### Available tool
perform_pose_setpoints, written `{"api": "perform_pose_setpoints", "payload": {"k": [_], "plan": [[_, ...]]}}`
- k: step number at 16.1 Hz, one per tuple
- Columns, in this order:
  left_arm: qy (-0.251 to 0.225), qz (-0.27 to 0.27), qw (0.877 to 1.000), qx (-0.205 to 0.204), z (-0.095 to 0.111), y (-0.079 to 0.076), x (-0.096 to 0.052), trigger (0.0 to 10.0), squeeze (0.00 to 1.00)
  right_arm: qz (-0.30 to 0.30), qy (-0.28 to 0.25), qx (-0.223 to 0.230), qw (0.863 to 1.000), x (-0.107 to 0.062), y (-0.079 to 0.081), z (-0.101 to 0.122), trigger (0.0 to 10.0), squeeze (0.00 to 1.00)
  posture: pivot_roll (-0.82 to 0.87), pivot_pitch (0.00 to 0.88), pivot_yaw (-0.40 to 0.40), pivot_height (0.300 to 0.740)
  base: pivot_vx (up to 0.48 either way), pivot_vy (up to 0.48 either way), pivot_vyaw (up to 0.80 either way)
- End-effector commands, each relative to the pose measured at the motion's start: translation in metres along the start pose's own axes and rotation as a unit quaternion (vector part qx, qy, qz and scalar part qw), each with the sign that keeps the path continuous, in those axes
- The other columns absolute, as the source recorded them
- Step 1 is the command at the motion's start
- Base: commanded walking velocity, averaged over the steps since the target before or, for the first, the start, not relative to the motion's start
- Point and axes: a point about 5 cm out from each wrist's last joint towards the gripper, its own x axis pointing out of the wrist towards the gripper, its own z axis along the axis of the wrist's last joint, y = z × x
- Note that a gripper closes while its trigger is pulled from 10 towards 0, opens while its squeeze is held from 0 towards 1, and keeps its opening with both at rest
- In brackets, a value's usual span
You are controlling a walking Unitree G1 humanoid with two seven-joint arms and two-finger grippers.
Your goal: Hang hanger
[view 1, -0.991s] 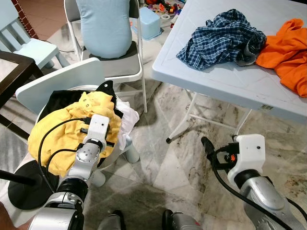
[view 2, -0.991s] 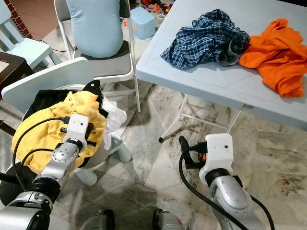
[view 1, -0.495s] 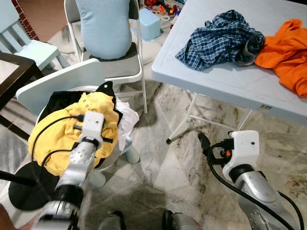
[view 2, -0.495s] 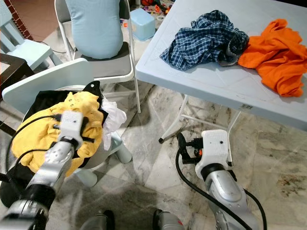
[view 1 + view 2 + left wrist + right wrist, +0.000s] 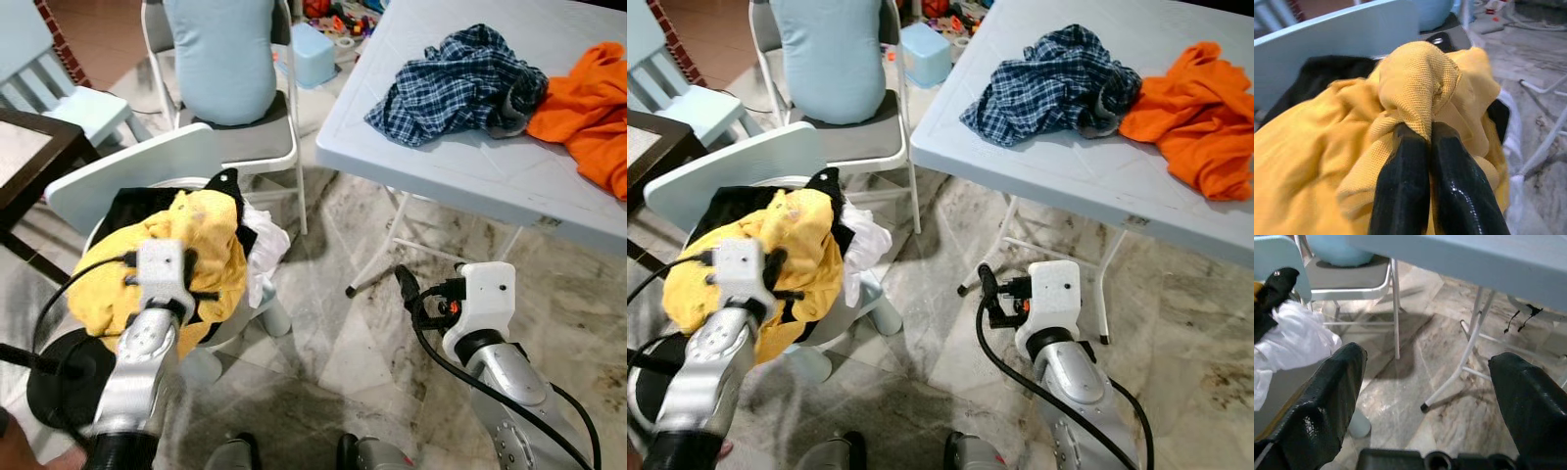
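Note:
A yellow garment (image 5: 208,233) lies heaped on a white tub (image 5: 238,326) at my left, over a black garment (image 5: 132,206) and a white cloth (image 5: 263,250). My left gripper (image 5: 1422,131) is shut on a bunched fold of the yellow garment (image 5: 1418,81), which rises to a peak. Low over the marble floor by the table leg, my right gripper (image 5: 1427,357) is open with nothing between its fingers (image 5: 404,284).
A pale grey folding table (image 5: 441,166) at the right carries a plaid shirt (image 5: 456,83) and an orange garment (image 5: 588,108). A folding chair with a light blue cushion (image 5: 220,59) stands behind the tub. A dark table (image 5: 29,157) and a black round base (image 5: 64,377) are at the left.
My left arm has drawn back toward me, pulling the yellow garment up into a peak. My right gripper has drifted slightly left. The camera has shifted a little.

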Motion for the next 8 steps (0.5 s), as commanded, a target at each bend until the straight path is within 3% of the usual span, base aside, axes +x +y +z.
{"api": "perform_pose_setpoints", "payload": {"k": [1, 3, 6, 8], "plan": [[-0.005, 0.025, 1.0, -0.003, 0.003, 0.006, -0.006, 0.0, 0.0, 0.004, 0.009, -0.001, 1.0, 0.0, 0.0, -0.005, 10.0, 0.0, 0.01, 0.152, 0.002, 0.74, 0.0, 0.0, 0.0], [0.0, 0.046, 0.999, -0.007, 0.002, 0.009, -0.016, 0.0, 0.0, 0.006, 0.0, -0.006, 1.0, 0.004, -0.002, 0.0, 10.0, 0.0, 0.01, 0.146, -0.004, 0.74, 0.0, 0.0, 0.0], [0.083, 0.067, 0.993, -0.045, -0.021, 0.007, -0.037, 0.0, 0.0, 0.002, -0.002, -0.009, 1.0, 0.005, -0.005, -0.002, 10.0, 0.0, 0.01, 0.144, -0.003, 0.74, 0.0, 0.0, 0.0], [0.121, 0.067, 0.989, -0.048, -0.027, 0.009, -0.046, 0.0, 0.0, 0.005, -0.001, -0.012, 1.0, 0.004, -0.003, -0.003, 10.0, 0.0, 0.01, 0.141, -0.005, 0.74, 0.0, 0.0, 0.0]]}}
